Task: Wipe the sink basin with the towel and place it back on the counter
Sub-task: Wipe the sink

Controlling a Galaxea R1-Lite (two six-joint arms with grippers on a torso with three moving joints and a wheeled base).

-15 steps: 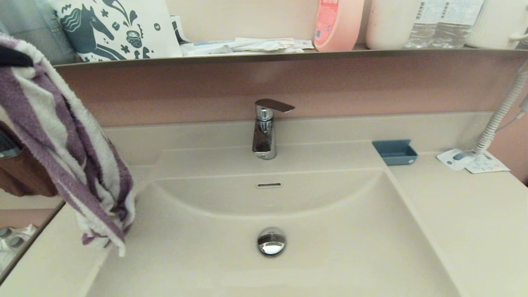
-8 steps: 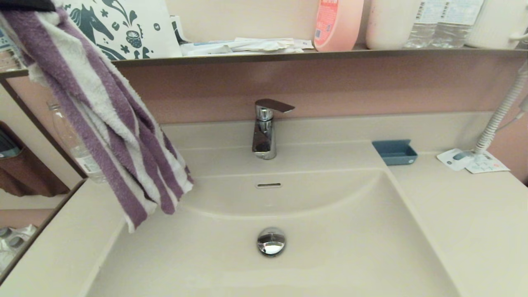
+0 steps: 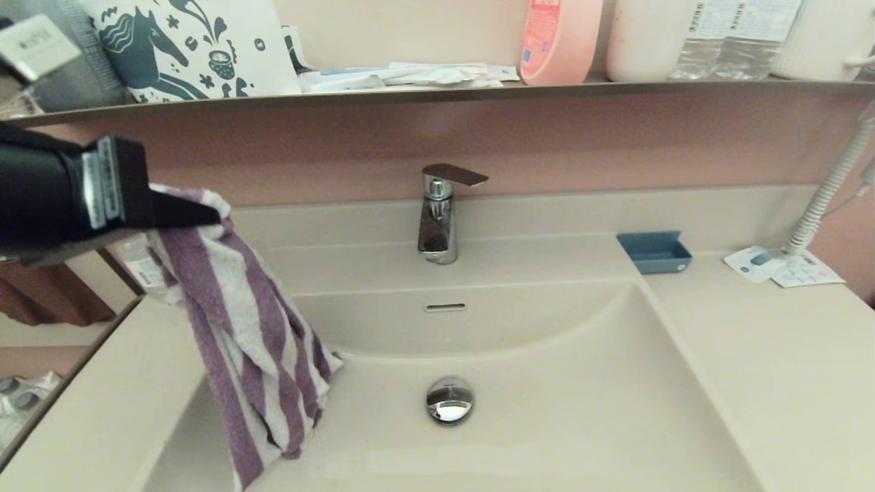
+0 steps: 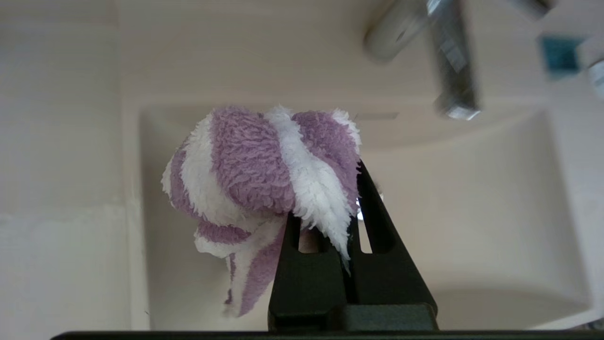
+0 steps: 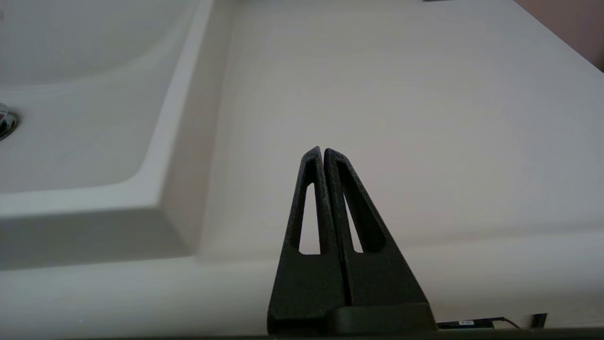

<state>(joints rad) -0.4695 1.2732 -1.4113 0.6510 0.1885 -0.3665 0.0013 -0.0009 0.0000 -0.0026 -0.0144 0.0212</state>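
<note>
Here, left gripper [image 3: 205, 213] clamping towel [image 3: 253, 355], over sink basin [image 3: 547, 424]

- The head view looks forward and down from above the near edge at the sink basin [image 3: 547, 410].
- The left wrist view looks down close onto it, sharing the faucet [image 4: 453, 71].
- The right wrist view skims low over the right counter [image 5: 401, 94], sharing the drain plug [image 5: 4, 120].
</note>
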